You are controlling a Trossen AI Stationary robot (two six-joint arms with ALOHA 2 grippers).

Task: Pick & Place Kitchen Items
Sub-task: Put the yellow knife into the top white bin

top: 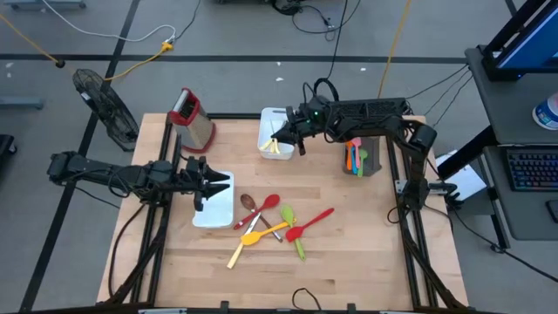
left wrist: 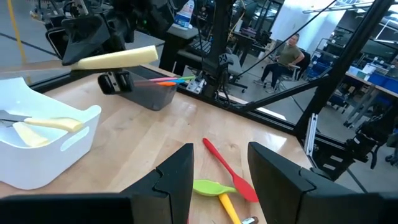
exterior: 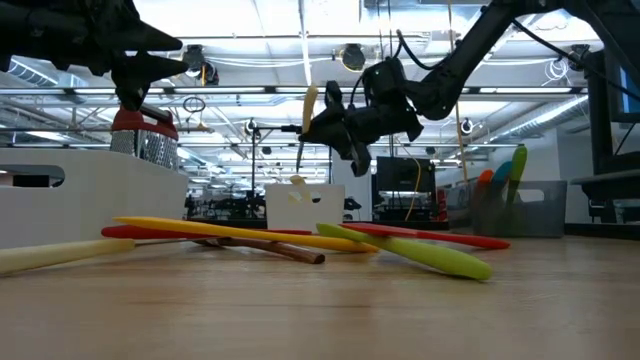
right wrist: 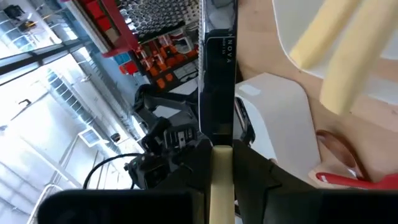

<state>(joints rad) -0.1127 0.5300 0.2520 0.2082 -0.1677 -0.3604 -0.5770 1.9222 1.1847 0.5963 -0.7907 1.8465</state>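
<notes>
- Fingers of the right gripper [top: 288, 133] are clamped on a knife with a pale yellow handle [exterior: 305, 128], pinched near one end of its handle; it is held roughly level, its long axis running front to back.
- Below it sits the white bin [top: 275, 139] at the far middle of the table, with two pale-handled utensils already lying inside, so I judge this one is about to be dropped in.
- Handling, by my guess: light, stiff enough to be held without sagging, a smooth handle that could swivel in a narrow pinch; a grip nearer mid-handle would steady it.
- Fingers of the left gripper [top: 209, 183] stand apart with nothing between them, hovering at the white tray [top: 213, 212] on the left.
- Beyond it, loose on the wood near the table's middle, lies the utensil pile [top: 275, 225]: red, yellow, green and brown spoons crossing one another, most running diagonally.
- Off to the right, a grey holder [top: 364, 162] keeps a few coloured utensils standing on end.
</notes>
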